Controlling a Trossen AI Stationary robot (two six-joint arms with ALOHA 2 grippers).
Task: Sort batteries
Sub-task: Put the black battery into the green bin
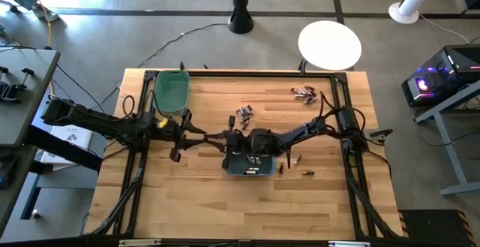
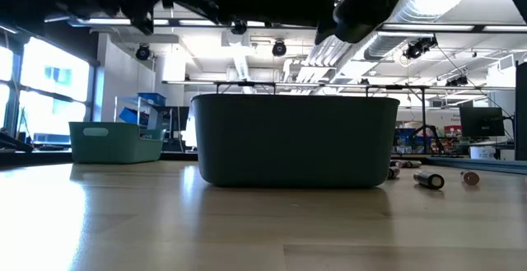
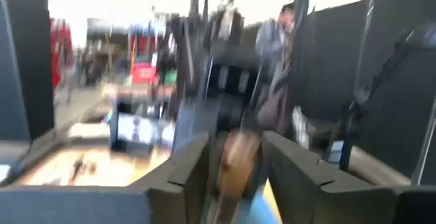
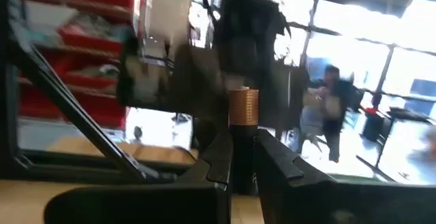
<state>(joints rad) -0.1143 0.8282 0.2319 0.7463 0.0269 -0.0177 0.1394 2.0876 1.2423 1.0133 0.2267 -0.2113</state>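
Observation:
My two grippers meet tip to tip above the far left corner of the dark teal bin [image 1: 250, 164], which stands at the table's middle. My left gripper [image 1: 199, 137] is partly open around a copper-brown battery [image 3: 240, 157]. My right gripper [image 1: 238, 137] is shut on the same battery [image 4: 243, 108], whose copper end sticks out past the fingertips. Loose batteries lie in a cluster [image 1: 244, 112] beyond the bin, in a second cluster [image 1: 304, 93] at the far right, and singly [image 1: 307, 173] right of the bin. A green bin [image 1: 171, 91] stands at the far left. My left gripper has the battery's copper-brown end loose between its two fingers. It reaches in level from the table's left, and the battery is clear of the table. My right gripper pinches the battery's dark lower part [image 4: 243, 137] between its two fingers. The fingers come level from the table's right. The copper end [image 4: 243, 105] stands beyond the fingertips, clear of the table.
A black frame [image 1: 341, 82] runs round the wooden table top. A white round stool [image 1: 330, 44] and a black stand [image 1: 240, 18] are beyond the far edge. People show in the room behind. Bare wood lies in front of the teal bin [image 2: 292, 143].

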